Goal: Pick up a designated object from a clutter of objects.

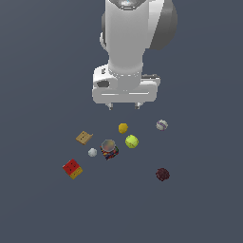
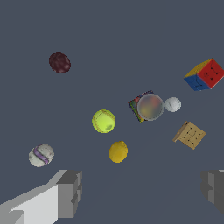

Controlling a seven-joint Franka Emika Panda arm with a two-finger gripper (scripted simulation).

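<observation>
The end effector (image 1: 124,107) hangs with fingers apart, while the maroon ball (image 1: 163,174), lower right of the exterior frame, looks light, bumpy, grippable across its middle.

A glossy white robot arm (image 1: 127,35) with rounded, cylindrical segments fills the upper middle of the exterior view. Behind its white shell sits a dark grey rounded joint housing (image 1: 167,21), and a grey cap tops the uppermost visible segment. Below a ringed collar, the arm widens into a broad, flat, boxy white hand (image 1: 124,88) with a small dark recess on one face. Two short, pale grey fingers (image 1: 110,106) protrude from its underside. In the wrist view, the fingers appear as blocky grey pads (image 2: 70,192) with stepped edges, one mounted on a light grey-white bar.
</observation>
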